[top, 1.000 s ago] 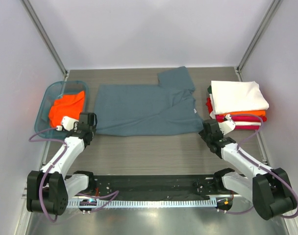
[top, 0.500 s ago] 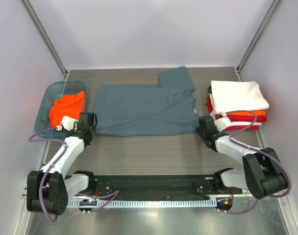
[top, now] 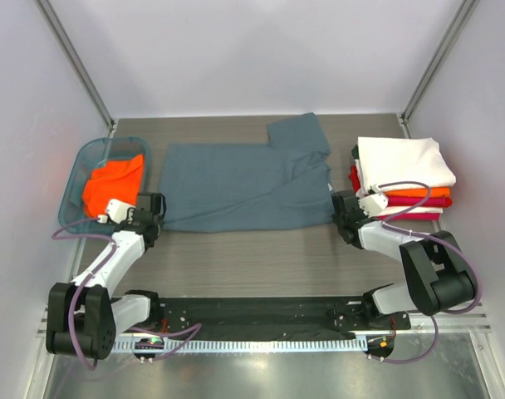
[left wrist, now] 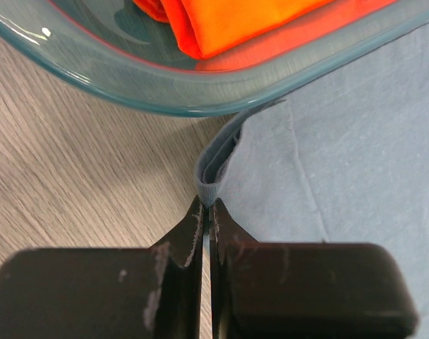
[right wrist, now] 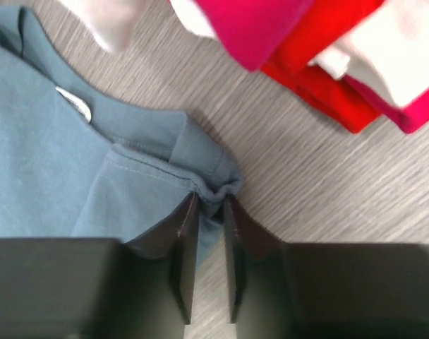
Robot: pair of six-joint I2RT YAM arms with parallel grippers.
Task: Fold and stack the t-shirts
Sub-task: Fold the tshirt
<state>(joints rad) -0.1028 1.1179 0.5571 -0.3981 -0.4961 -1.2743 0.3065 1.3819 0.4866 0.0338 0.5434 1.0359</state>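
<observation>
The blue-grey shirt (top: 244, 187) lies spread flat on the middle of the desk (top: 252, 249). Its neck end is to the right, its hem end to the left, and one sleeve sticks out toward the far side. To its left a basket (top: 85, 158) holds an orange shirt (top: 111, 183). To its right sits the stack of folded shirts (top: 402, 174), white on top.

The left fingers (left wrist: 188, 236) are closed tight on the near hem corner, just beside the basket rim, with a small fold of cloth standing up between them. The right fingers (right wrist: 180, 236) are at the near corner of the neck end, close to the neck label (right wrist: 77, 104). They stand nearly together with a thin gap, and a pucker of cloth is bunched at their tips. Whether that pucker is truly pinched I cannot tell.

The step looks like taking both near corners for a lengthwise fold. To do it well, the right side needs a good bite of cloth before anything lifts, since a hold on the pucker alone may slip out. Both arms would then best rise together by the same amount and carry the near edge over toward the far edge in parallel. The cloth should stay lightly taut between them so the middle does not sag or crease. The left arm should lift clear of the basket rim, and the right should steer away from the stack close by.
</observation>
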